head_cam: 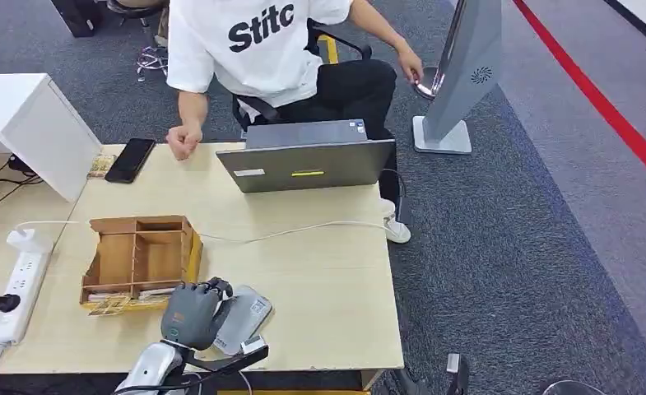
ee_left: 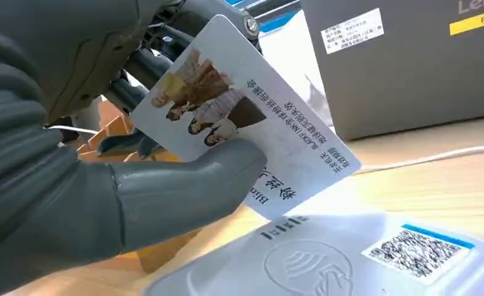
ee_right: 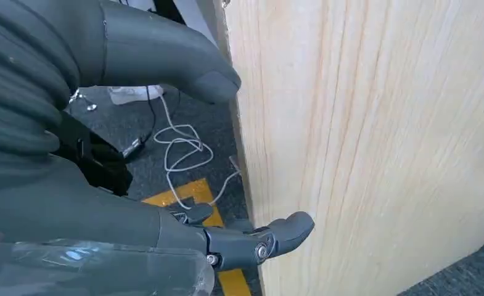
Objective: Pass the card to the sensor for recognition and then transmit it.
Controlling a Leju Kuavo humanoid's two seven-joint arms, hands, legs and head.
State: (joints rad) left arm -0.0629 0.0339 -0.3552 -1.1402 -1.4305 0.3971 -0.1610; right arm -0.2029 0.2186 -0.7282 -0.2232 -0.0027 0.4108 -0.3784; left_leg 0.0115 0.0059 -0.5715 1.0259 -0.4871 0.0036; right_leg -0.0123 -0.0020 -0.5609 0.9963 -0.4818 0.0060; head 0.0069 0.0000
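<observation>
I have the left hand (ee_left: 73, 185) pinching the card (ee_left: 239, 117), thin, stiff and slick, by one edge just above the sensor (ee_left: 325, 259); right hand (ee_right: 103, 142) empty, fingers apart

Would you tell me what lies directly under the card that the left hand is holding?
Under the card, held by the left hand, lies the grey card reader, showing a contactless symbol and a QR sticker. The hand covers part of the reader's left edge.

"Stitc" stands in black on the person's white shirt (head_cam: 253, 37). The laptop (ee_left: 406, 58) beyond the left hand (ee_left: 73, 154) bears "Le" and a yellow label "P4-2". Card (ee_left: 245, 117) print is too small to read.
</observation>
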